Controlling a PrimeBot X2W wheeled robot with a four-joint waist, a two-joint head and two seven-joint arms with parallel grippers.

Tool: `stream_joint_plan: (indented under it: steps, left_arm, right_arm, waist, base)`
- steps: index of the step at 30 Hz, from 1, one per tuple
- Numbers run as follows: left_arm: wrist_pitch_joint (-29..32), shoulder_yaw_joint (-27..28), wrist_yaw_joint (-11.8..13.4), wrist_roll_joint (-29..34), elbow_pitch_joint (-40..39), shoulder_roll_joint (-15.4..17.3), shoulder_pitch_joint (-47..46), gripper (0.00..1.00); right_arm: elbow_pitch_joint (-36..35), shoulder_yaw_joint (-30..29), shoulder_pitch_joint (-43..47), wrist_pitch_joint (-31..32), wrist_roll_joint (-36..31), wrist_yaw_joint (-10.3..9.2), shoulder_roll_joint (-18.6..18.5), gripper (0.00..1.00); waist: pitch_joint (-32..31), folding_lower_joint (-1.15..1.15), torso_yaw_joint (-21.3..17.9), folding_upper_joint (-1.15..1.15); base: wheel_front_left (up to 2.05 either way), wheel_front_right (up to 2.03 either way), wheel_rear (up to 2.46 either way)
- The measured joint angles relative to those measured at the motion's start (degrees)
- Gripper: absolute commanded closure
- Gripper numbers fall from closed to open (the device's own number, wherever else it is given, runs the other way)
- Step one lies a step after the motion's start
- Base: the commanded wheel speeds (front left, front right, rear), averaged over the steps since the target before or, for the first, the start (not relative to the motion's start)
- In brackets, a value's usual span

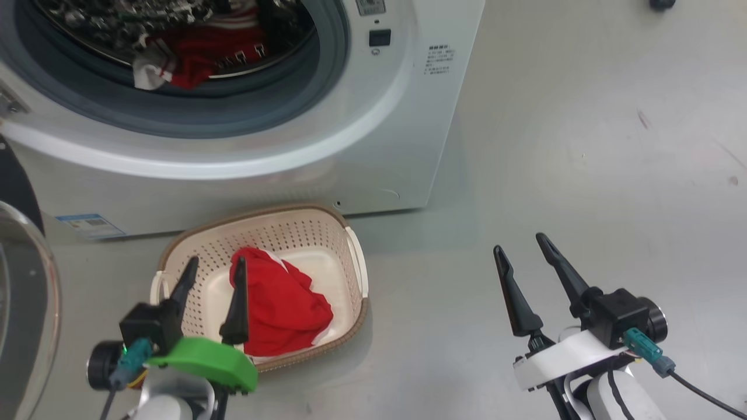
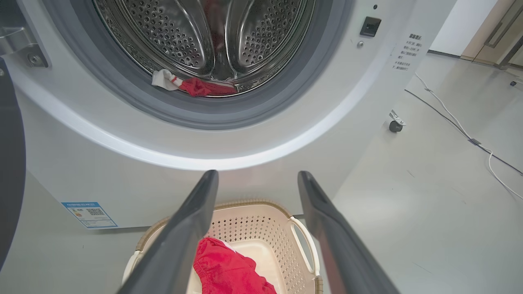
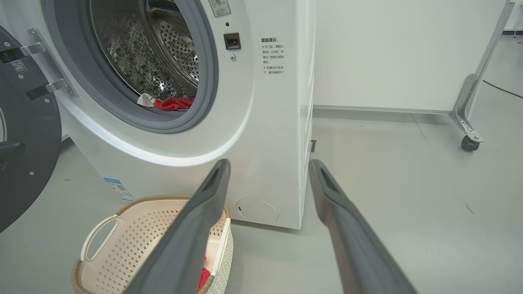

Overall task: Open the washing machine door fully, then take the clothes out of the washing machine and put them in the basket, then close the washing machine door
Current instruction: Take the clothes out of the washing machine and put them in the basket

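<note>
Emptying appears half complete: the washing machine door (image 3: 24,163) stands swung wide, one red garment (image 1: 286,309) lies in the basket (image 1: 280,233) at the foot of the washing machine (image 1: 350,163), and a striped jersey (image 1: 204,55) lies at the drum's front edge. Left gripper (image 1: 216,262) and right gripper (image 1: 519,243): fingers spread, empty. Door closing outstanding. Floor (image 1: 583,146) pale grey, glossy; cables (image 2: 470,139) cross it.

Left hand (image 1: 216,261), right hand (image 1: 519,243) — fingers spread

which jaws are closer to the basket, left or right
Left. The left gripper hangs over the basket at its near left corner, jaws open above the red garment. The right gripper is off to the basket's right, over the floor, jaws open.
</note>
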Motion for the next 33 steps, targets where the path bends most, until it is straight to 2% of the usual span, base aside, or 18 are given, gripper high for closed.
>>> stream_joint_plan:
  steps: [6,12,13,25,33]
  left_arm:
    - [2.46,1.20,-0.26,-1.12,2.26,-0.03,-6.48,0.00]
    - [7.36,2.97,-0.26,-1.53,4.77,0.98,-17.76,0.00]
    - [9.37,3.22,-0.24,-1.52,5.26,2.01,-21.05,0.00]
    - [17.39,5.77,-0.15,1.56,6.91,8.75,-38.81,0.00]
    - [22.31,8.40,0.63,3.49,9.93,14.56,-47.79,0.00]
  right_arm:
    - [-0.81,0.38,-2.21,0.00,0.00,0.42,0.00,0.00]
    - [-1.75,1.46,-6.05,0.00,0.14,0.94,-0.01,0.00]
    - [-1.98,1.93,-7.38,0.00,0.48,1.05,0.00,0.00]
    - [-3.45,4.74,-13.18,0.00,7.11,1.20,-0.03,0.00]
    - [-3.66,7.43,-16.24,0.00,11.84,1.02,-0.01,0.00]
  waist:
    - [3.91,0.00,-1.03,0.00]
    - [9.51,0.00,-2.73,0.00]
    - [11.11,0.00,-3.32,0.00]
    - [18.94,0.01,-7.91,0.00]
    - [22.67,0.01,-12.38,0.00]
  base:
    - [0.00,0.00,0.00]
    - [0.00,0.00,0.00]
    - [0.00,0.00,0.00]
    - [0.00,0.00,0.00]
    - [0.00,0.00,0.00]
